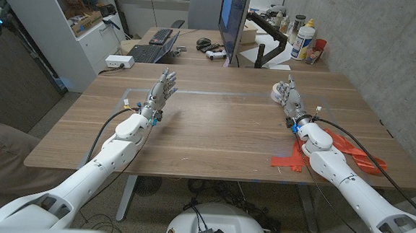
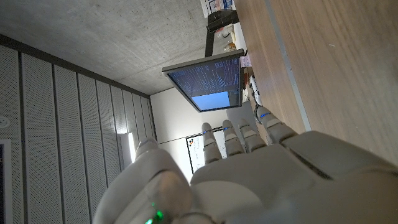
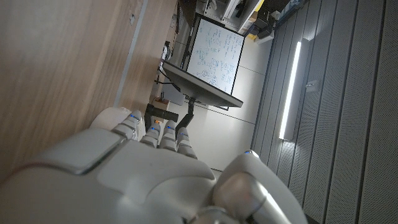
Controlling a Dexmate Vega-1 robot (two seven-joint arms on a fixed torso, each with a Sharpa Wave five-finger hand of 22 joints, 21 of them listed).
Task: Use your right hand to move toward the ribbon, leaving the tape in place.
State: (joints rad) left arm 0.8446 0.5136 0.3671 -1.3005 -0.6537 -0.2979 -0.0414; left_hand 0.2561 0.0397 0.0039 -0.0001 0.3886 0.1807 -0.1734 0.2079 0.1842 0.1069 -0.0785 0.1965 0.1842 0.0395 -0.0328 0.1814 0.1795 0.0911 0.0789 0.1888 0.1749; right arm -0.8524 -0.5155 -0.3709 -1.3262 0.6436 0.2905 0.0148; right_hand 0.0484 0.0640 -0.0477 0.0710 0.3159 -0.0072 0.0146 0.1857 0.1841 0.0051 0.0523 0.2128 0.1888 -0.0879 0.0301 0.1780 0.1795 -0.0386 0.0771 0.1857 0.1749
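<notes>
We are in an office-like lab: behind the wooden table (image 1: 215,124) stand a monitor (image 1: 233,20), keyboard (image 1: 160,35), shelving (image 1: 69,14) and concrete walls.

Tape (image 1: 277,90) near table (image 1: 214,131) far right corner, just beyond right hand (image 1: 291,98). Ribbon (image 1: 350,155) at right edge. Left hand (image 1: 163,87) toward far left.

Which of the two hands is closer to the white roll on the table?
The right hand: the white roll lies just beside its fingers, while the left hand is far off on the other side.
</notes>
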